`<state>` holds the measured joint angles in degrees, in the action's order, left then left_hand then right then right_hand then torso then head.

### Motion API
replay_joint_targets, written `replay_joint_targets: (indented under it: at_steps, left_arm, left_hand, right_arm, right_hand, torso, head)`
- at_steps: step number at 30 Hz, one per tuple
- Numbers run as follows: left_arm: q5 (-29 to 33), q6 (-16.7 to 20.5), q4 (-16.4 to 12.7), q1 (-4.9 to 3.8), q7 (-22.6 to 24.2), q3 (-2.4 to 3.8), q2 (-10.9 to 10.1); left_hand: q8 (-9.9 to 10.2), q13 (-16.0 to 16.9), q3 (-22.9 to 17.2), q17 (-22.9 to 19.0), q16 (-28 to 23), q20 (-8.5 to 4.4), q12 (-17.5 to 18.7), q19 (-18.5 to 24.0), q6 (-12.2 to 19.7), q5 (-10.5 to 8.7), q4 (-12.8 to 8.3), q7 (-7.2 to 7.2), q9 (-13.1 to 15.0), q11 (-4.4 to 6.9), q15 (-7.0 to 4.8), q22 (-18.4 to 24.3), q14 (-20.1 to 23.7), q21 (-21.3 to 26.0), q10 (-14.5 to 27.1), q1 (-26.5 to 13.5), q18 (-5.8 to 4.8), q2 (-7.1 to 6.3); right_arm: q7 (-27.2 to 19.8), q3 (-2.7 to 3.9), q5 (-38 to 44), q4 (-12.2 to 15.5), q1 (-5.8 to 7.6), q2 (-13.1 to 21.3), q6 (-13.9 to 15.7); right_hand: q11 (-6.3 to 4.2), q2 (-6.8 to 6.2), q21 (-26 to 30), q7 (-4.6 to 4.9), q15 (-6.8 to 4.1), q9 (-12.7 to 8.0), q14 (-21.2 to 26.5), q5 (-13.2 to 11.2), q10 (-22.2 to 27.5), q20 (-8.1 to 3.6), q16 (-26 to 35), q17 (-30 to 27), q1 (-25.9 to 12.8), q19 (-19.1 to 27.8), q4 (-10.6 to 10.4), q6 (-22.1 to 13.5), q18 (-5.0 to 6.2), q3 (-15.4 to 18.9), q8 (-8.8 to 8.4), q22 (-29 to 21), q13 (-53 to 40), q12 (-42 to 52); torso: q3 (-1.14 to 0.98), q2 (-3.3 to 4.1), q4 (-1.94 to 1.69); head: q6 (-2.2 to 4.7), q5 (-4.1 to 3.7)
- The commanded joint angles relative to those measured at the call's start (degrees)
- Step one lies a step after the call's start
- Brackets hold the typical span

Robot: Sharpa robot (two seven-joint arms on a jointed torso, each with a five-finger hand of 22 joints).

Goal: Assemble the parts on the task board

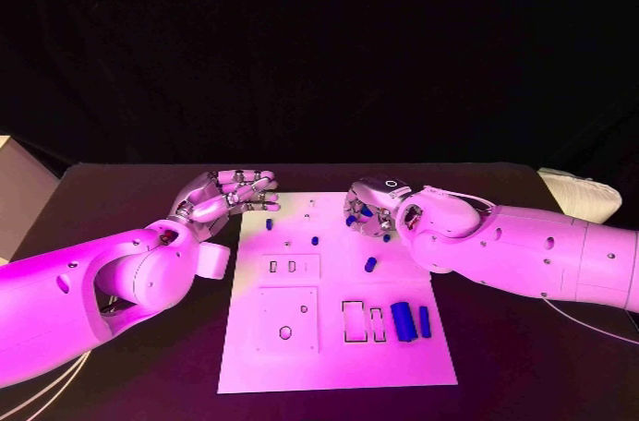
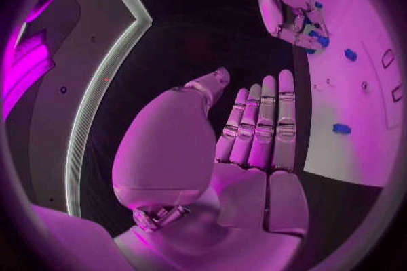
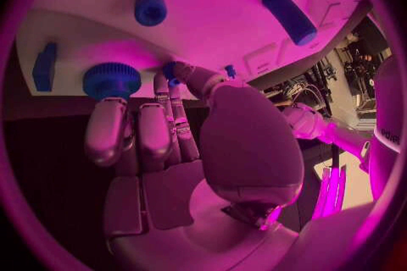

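The white task board [image 1: 333, 347] lies mid-table. My right hand [image 1: 377, 209] hovers low over its far end; thumb and a finger pinch a small blue part [image 3: 171, 72] at the board's surface. Close to those fingers are a blue toothed knob [image 3: 111, 79], a blue block [image 3: 44, 66], a short blue cylinder [image 3: 150, 7] and a long blue cylinder [image 3: 289, 15]. My left hand [image 1: 226, 195] floats off the board's far left corner, fingers straight and holding nothing [image 2: 254, 142]. From its wrist the right hand [image 2: 292, 20] appears over the board [image 2: 356, 115].
Near the board's front right lie a thick blue cylinder [image 1: 403, 321] and a thin blue bar [image 1: 425, 321] beside rectangular slots [image 1: 355, 320]. A small blue piece [image 1: 371, 265] lies mid-board, another [image 1: 269, 224] at the far left. Black table [image 1: 533, 366] surrounds the board.
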<state>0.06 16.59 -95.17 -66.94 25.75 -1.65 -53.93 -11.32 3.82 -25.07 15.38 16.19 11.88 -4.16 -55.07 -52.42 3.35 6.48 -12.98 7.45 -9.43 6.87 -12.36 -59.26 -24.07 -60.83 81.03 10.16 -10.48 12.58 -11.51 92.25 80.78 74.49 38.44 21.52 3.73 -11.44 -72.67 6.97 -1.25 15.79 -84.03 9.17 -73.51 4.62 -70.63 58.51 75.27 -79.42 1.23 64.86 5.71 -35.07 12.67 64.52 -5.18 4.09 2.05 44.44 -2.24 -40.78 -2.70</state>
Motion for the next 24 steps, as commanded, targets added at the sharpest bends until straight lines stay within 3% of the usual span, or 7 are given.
replay_joint_targets:
  at_steps: [1,12,17,24]
  left_arm:
    - [-0.04,-1.17,-0.01,-0.09,0.22,0.06,0.05]
    - [-0.04,-1.10,0.47,-0.11,0.22,0.06,-0.07]
    - [-0.04,-1.07,0.40,-0.13,0.23,0.06,-0.11]
    - [-0.04,-1.07,0.15,-0.17,0.21,0.06,-0.11]
  left_hand:
    - [0.23,-0.04,-0.23,0.05,-0.09,0.04,0.30,0.27,0.01,-0.18,-0.23,-0.16,-0.08,-0.41,-0.04,-0.05,0.43,-0.25,0.03,-0.60,-0.05,0.17]
    - [0.25,-0.04,-0.33,0.11,-0.09,0.04,0.32,0.30,0.05,-0.18,-0.36,-0.18,-0.09,-0.42,-0.03,-0.11,0.48,-0.36,0.07,-0.57,-0.04,0.21]
    - [0.25,-0.04,-0.33,0.11,-0.09,0.04,0.32,0.30,0.05,-0.18,-0.36,-0.18,-0.09,-0.42,-0.03,-0.11,0.48,-0.36,0.07,-0.57,-0.04,0.21]
    - [0.25,-0.04,-0.33,0.11,-0.09,0.04,0.32,0.30,0.05,-0.18,-0.36,-0.18,-0.09,-0.42,-0.03,-0.11,0.48,-0.36,0.07,-0.57,-0.04,0.21]
  right_arm:
    - [1.16,-0.10,-0.25,0.34,-0.19,0.10,3.39]
    - [5.11,0.53,0.07,1.75,0.13,-0.30,8.85]
    - [6.00,0.72,0.29,0.68,0.41,-1.96,9.56]
    - [6.09,0.79,0.32,-1.74,0.67,-4.76,9.89]
  right_hand:
    - [-0.82,1.61,-0.40,-0.19,-0.36,1.02,-0.81,-0.13,-1.48,-0.21,-0.42,0.13,0.45,-0.29,-0.08,0.39,-0.73,-0.13,0.37,0.29,-0.27,0.16]
    - [-0.99,1.56,-1.34,-0.40,-0.50,1.90,-0.79,-0.78,-1.91,-0.36,-0.82,0.25,0.11,-0.69,-0.19,0.31,-0.96,0.14,1.02,1.70,-0.47,-0.10]
    - [-0.99,1.45,-1.45,-0.40,-0.50,1.98,-0.78,-0.86,-1.88,-0.37,-0.84,0.23,0.07,-0.74,-0.19,0.23,-0.99,0.17,1.04,1.87,-0.48,-0.16]
    - [-1.00,1.38,-1.53,-0.40,-0.51,2.04,-0.79,-0.85,-1.84,-0.37,-0.92,0.31,0.11,-0.77,-0.14,0.14,-1.01,0.15,1.04,1.99,-0.48,-0.22]
  torso:
    - [-0.01,0.10,0.02]
    - [0.01,0.34,0.02]
    - [0.19,0.48,-0.14]
    - [0.10,0.63,-0.10]
  head:
    - [0.28,0.04]
    - [1.27,0.22]
    - [1.59,0.31]
    - [1.57,0.66]
